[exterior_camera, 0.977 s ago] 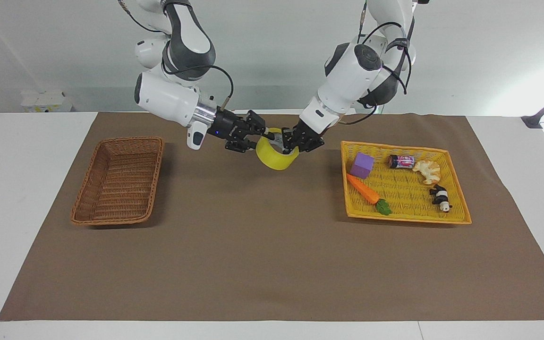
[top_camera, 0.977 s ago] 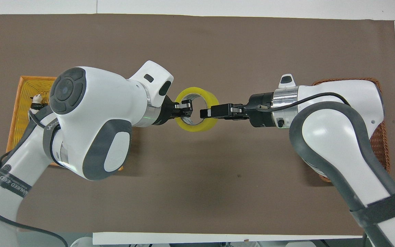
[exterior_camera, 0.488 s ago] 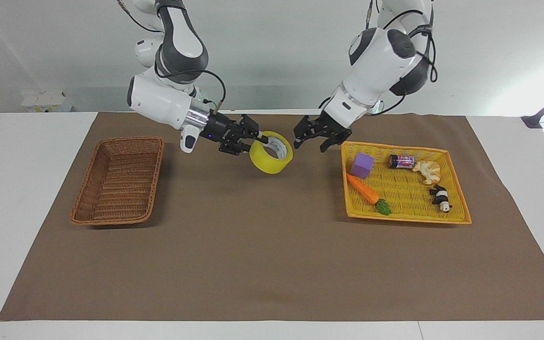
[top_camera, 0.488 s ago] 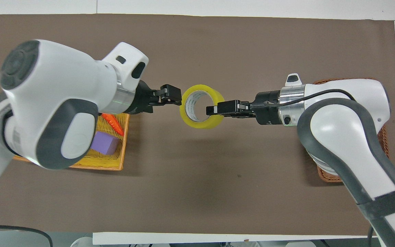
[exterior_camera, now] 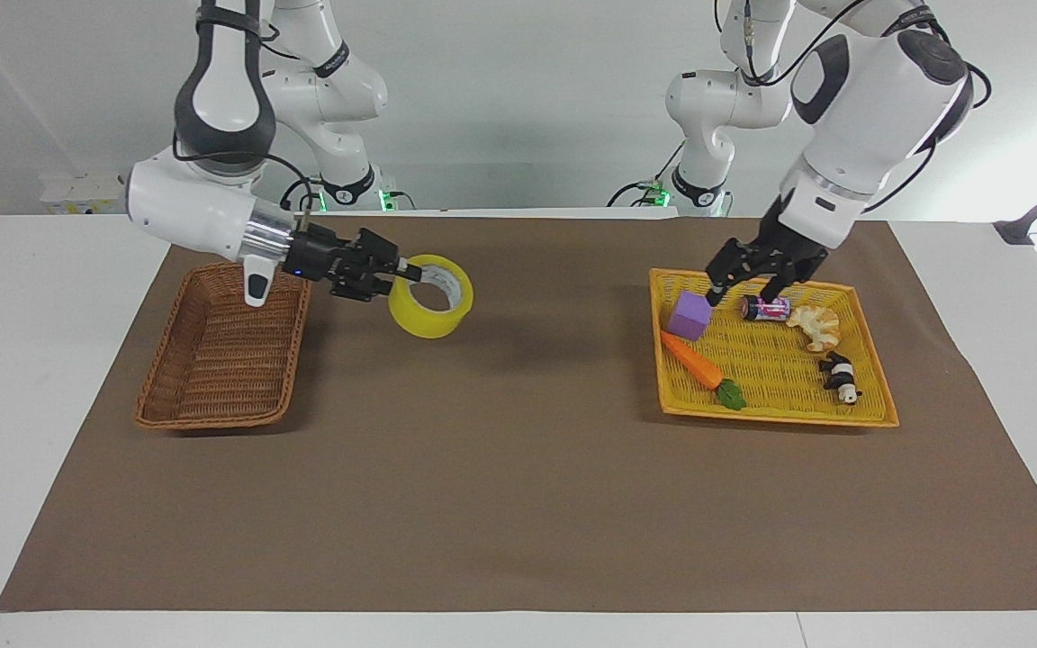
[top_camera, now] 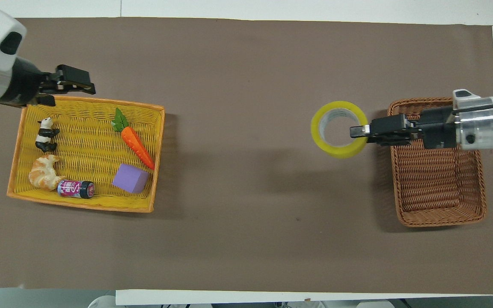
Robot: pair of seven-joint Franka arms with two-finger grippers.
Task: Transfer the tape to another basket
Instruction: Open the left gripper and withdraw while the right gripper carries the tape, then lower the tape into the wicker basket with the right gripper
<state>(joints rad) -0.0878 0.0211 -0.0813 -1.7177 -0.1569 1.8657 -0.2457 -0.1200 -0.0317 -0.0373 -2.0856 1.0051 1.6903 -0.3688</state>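
Observation:
The tape (exterior_camera: 421, 322), a wide yellow roll with a white core, hangs in the air from my right gripper (exterior_camera: 406, 273), which is shut on its rim. It is over the brown mat, just beside the wicker basket (exterior_camera: 158, 360) on the side toward the table's middle. In the overhead view the tape (top_camera: 336, 153) and the right gripper (top_camera: 357, 131) sit at the edge of the wicker basket (top_camera: 439, 171), which holds nothing. My left gripper (exterior_camera: 742, 292) is open and empty, up over the yellow basket's edge (top_camera: 81, 81).
The yellow mesh basket (exterior_camera: 770, 360) at the left arm's end holds a purple cube (exterior_camera: 690, 315), a carrot (exterior_camera: 698, 364), a small can (exterior_camera: 766, 309), a croissant (exterior_camera: 816, 326) and a panda figure (exterior_camera: 840, 376). A brown mat (exterior_camera: 500, 468) covers the table.
The left gripper let go of the tape and drew back over the yellow basket. The right gripper carried the tape from the table's middle to beside the wicker basket.

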